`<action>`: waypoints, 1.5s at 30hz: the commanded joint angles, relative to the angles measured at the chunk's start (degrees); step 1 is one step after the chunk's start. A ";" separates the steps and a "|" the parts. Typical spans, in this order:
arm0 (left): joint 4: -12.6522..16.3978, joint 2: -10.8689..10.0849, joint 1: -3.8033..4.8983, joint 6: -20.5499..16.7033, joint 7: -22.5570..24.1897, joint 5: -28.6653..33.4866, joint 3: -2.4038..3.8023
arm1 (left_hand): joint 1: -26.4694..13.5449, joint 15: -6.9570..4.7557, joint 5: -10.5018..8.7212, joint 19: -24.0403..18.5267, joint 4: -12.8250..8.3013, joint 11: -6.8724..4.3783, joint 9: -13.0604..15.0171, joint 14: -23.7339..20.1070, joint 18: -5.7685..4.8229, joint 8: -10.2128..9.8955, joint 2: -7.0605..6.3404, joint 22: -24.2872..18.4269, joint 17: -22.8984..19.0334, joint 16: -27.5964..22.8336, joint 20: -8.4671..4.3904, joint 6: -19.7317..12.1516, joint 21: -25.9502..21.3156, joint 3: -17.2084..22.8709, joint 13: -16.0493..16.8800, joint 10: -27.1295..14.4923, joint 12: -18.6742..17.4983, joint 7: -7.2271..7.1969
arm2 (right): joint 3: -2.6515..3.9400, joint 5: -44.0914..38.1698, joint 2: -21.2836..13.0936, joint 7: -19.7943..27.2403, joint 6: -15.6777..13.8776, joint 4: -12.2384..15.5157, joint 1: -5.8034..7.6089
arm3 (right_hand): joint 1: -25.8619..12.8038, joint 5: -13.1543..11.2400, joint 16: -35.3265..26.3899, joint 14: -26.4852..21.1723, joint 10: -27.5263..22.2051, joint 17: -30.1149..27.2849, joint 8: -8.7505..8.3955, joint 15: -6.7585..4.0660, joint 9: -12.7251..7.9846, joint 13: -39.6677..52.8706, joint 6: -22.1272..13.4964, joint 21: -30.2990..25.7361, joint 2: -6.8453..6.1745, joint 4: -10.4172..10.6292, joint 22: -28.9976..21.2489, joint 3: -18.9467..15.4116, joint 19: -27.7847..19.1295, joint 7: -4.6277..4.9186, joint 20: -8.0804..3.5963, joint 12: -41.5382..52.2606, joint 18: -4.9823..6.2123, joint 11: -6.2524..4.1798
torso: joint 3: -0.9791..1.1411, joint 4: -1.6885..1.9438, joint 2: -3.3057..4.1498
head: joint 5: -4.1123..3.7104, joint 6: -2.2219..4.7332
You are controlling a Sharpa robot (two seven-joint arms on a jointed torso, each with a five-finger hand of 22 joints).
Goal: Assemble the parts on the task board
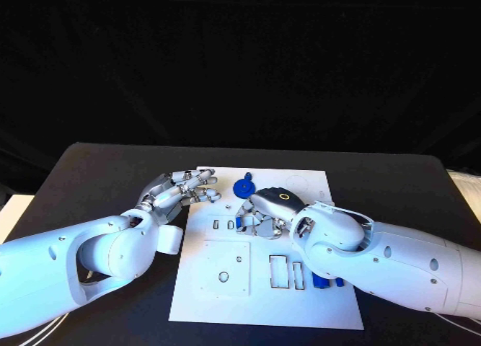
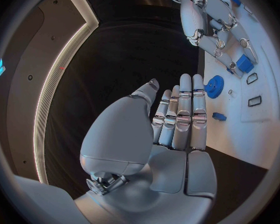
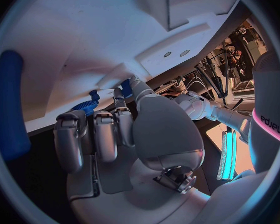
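Left hand (image 1: 184, 189) open, fingers straight, at the task board (image 1: 303, 303) edge. Right hand (image 1: 263, 213) curled over board; grip undeterminable. Blue gear (image 1: 244, 189) lies between them.

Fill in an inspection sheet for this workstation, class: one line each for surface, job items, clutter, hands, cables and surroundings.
Surface: black table, bare around the board.
Job items: white task board in the middle, with cut-out slots; blue gear near its far edge; small blue part lying near the gear; blue part partly hidden beside the right arm.
Clutter: nothing seen.
Hands: left hand at the board's left edge, fingers straight and together, holding nothing; right hand over the board, fingers curled down; whether it holds anything cannot be told.
Cables: white cables under the left arm.
Surroundings: black backdrop behind the table.
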 commanded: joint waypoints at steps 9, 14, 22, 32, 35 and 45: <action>0.19 0.01 0.03 0.91 0.26 0.08 0.04 | 0.32 0.12 -0.26 -0.46 -0.22 0.18 -0.05 -0.42 0.63 -0.15 0.32 -0.06 0.07 -0.21 0.02 -0.48 -0.32 0.04 -0.04 -0.39 -0.24 -0.02 | -0.39 -0.63 -0.08 -1.72 1.68 -0.43 -0.41 | -0.66 -0.52 0.00 5.31 2.38 11.36 -0.25 0.43 0.10 10.00 -1.12 0.03 -1.16 0.86 14.89 -0.82 5.88 0.08 0.46 -0.88 -0.76 0.51 | 0.01 0.00 -0.01 | -0.07 -0.07; 0.16 0.00 0.03 0.91 0.24 0.08 0.04 | 0.24 0.14 -0.28 -0.47 -0.23 0.21 -0.05 -0.41 0.62 -0.17 0.30 -0.06 0.10 -0.23 0.03 -0.54 -0.32 0.05 -0.04 -0.43 -0.25 0.00 | -0.40 -0.62 -0.15 -1.37 -1.03 -0.31 -0.41 | -1.76 -1.12 0.21 5.41 2.13 11.85 -0.34 0.73 -0.14 9.72 -3.21 -0.06 -2.17 2.21 14.72 -2.16 5.79 0.51 0.68 -1.45 -0.72 0.89 | 0.02 0.00 -0.01 | -0.13 -0.07; -0.02 0.06 0.03 1.07 0.14 0.08 0.04 | 0.22 0.14 -0.29 -0.47 -0.24 0.21 -0.05 -0.42 0.62 -0.18 0.29 -0.07 0.11 -0.24 0.03 -0.56 -0.32 0.06 -0.04 -0.44 -0.25 0.01 | -0.40 -0.59 -0.50 0.61 -7.46 0.55 -0.42 | -0.91 -0.11 0.84 5.69 1.91 13.21 -0.23 1.04 -0.12 9.51 -4.49 -0.03 -2.40 2.84 14.78 -2.81 5.82 0.84 0.98 -1.87 -0.73 1.21 | 0.06 0.05 -0.01 | -0.11 -0.01; -0.77 0.27 0.02 1.61 -0.18 0.09 0.03 | 0.15 -0.08 -0.29 0.05 -0.47 0.03 0.02 0.30 0.71 0.01 0.42 0.06 0.43 0.11 -0.13 -0.27 0.04 0.35 0.01 -0.11 -0.07 -0.16 | 0.61 1.62 -5.39 5.09 -12.57 6.36 -0.34 | -0.71 0.21 1.02 5.77 1.65 13.62 -0.03 1.08 0.02 9.19 -4.22 -0.17 -2.48 3.18 14.52 -3.11 5.68 0.78 1.06 -2.50 -0.67 1.20 | 0.15 -0.11 -0.18 | 0.14 0.15; -1.13 0.29 0.02 1.69 -0.60 -0.13 0.03 | -0.11 -0.84 -0.32 1.50 -0.72 -0.64 0.16 2.38 0.82 0.45 0.45 0.51 1.32 1.42 -0.75 0.86 1.11 0.73 0.14 1.25 0.45 -0.80 | 0.96 5.62 -7.95 8.67 -11.12 8.38 0.42 | -0.38 0.11 0.83 5.67 1.43 13.20 0.00 1.07 0.07 8.94 -4.10 -0.32 -2.32 3.20 14.25 -3.09 5.53 0.77 1.07 -3.00 -0.60 1.18 | 0.15 -0.25 -0.29 | 0.17 0.24; -3.06 0.44 0.22 5.36 -16.16 -14.50 0.06 | -9.17 -7.32 -0.42 18.18 4.36 -7.22 1.24 18.71 -0.84 2.37 -1.62 16.65 57.07 63.55 -7.55 6.59 23.67 -4.00 8.16 18.56 12.18 -5.97 | 1.32 27.23 -19.27 18.20 -7.54 14.19 5.29 | 2.02 1.09 -0.39 5.08 0.16 10.82 -0.10 1.04 0.15 7.52 -4.25 -1.39 -1.53 2.64 12.41 -3.23 4.48 0.83 1.07 -5.76 -0.14 1.18 | 0.59 -0.57 -1.71 | 0.28 -0.14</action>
